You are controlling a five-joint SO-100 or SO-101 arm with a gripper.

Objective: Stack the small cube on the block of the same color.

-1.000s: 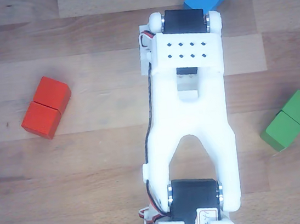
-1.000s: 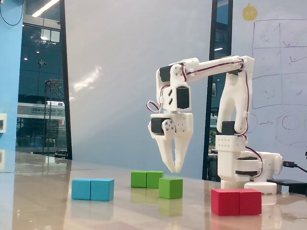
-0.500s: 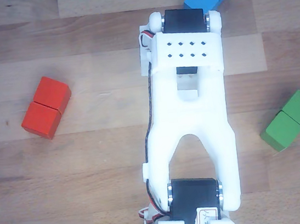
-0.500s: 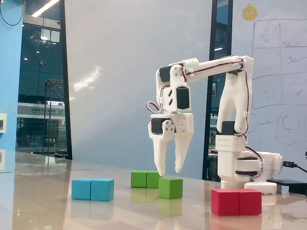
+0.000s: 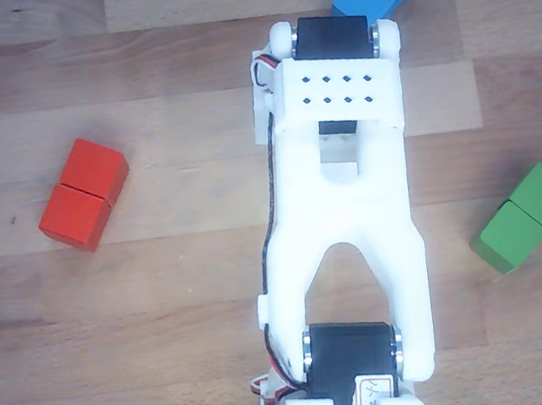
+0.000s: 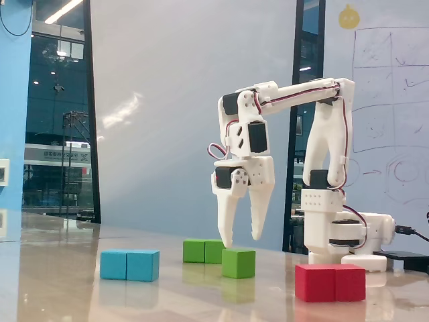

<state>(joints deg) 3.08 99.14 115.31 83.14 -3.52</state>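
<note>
Hovering over the matte green small cube (image 6: 238, 263), white plastic tool (image 6: 240, 240), fingers spread.

Bright, even light in both views, other view soft w/ faint shadows under blocks, fixed view sharp on arm, glossy table (image 6: 80, 282) w/ reflections, ceiling strip light (image 6: 64, 10) glare top left

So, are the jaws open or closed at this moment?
Open. In the fixed view the gripper hangs above the small green cube with its two fingertips clearly apart and nothing held between them.
</note>
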